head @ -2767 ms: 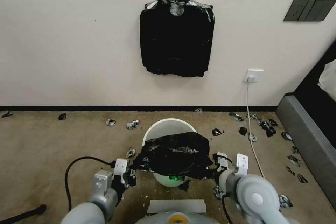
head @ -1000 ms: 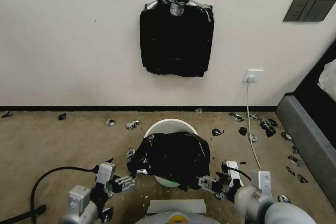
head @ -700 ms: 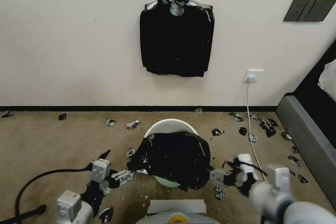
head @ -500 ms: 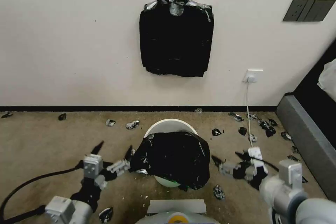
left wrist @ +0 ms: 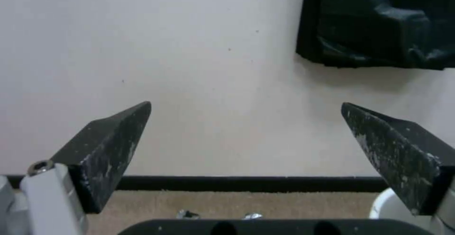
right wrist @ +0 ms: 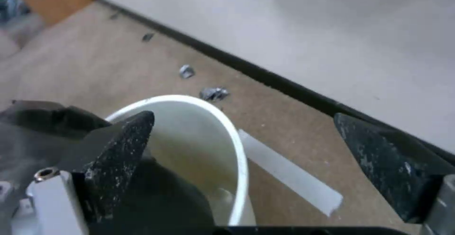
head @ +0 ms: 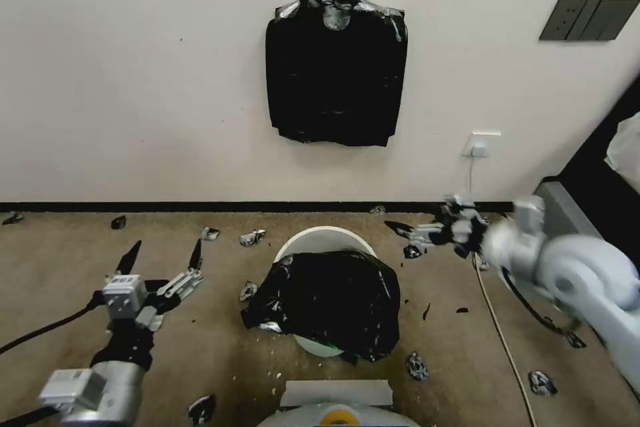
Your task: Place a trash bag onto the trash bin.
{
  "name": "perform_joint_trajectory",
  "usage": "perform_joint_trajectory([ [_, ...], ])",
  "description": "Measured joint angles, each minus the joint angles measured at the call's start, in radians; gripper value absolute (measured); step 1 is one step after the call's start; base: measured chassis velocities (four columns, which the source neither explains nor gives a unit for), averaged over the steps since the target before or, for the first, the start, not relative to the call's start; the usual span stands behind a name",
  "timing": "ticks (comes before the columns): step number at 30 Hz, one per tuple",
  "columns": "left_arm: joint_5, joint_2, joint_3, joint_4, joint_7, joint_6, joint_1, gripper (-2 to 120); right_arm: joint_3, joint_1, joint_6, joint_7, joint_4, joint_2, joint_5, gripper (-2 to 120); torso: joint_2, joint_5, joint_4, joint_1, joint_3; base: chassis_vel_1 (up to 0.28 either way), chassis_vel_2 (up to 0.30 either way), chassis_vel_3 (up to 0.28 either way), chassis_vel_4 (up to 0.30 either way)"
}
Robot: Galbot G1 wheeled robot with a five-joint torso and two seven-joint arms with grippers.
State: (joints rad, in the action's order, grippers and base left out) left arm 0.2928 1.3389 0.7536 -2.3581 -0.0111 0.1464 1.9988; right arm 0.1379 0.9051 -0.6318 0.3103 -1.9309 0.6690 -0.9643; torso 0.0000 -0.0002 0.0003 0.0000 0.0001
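Against a cream wall on tan carpet, the glossy, crinkled black trash bag (head: 330,300) drapes over the near rim of the round cream-white plastic trash bin (head: 323,241), far rim bare, while the left gripper (head: 162,258) and right gripper (head: 405,231) hover aside, fingers spread, holding nothing.

We see a flat bundle of black bags (head: 337,57) hanging on the wall; torn black scraps (head: 507,240) litter the carpet (head: 60,260).

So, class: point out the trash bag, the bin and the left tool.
Bag (head: 330,300), head view, crinkled middle.
Bin (head: 325,237), head view, bare far rim.
Left tool (head: 163,257), head view, midway between fingertips.
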Motion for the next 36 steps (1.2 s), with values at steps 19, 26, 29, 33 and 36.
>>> perform_joint_trajectory([
  [19,-0.082,-0.002,0.002,0.042,0.037,0.072,0.070,100,-0.542,-0.458,-0.022,0.094,0.408,0.249,0.157,100,0.000,0.0000,-0.0001,0.000,0.000,0.000,0.000,0.000,0.000],
  [26,-0.071,-0.015,0.009,0.062,0.034,0.069,0.061,100,-0.642,-0.516,-0.006,0.145,0.474,0.253,0.200,89,0.000,-0.0001,-0.0002,0.000,0.000,0.000,0.000,0.000,0.000],
  [29,-0.070,-0.007,0.009,0.059,0.034,0.064,0.055,100,-0.661,-0.521,0.008,0.162,0.487,0.246,0.218,78,0.000,0.0000,-0.0004,0.000,0.000,0.000,0.000,0.000,0.000],
  [33,-0.073,0.016,0.002,0.041,0.032,0.051,0.051,100,-0.660,-0.520,0.028,0.172,0.499,0.246,0.228,63,0.000,0.0000,-0.0004,0.000,0.000,0.000,0.000,0.000,0.000],
  [36,-0.078,0.026,-0.001,0.031,0.032,0.049,0.055,100,-0.652,-0.517,0.034,0.173,0.504,0.250,0.228,52,0.000,0.0001,-0.0003,0.000,0.000,0.000,0.000,0.000,0.000],
])
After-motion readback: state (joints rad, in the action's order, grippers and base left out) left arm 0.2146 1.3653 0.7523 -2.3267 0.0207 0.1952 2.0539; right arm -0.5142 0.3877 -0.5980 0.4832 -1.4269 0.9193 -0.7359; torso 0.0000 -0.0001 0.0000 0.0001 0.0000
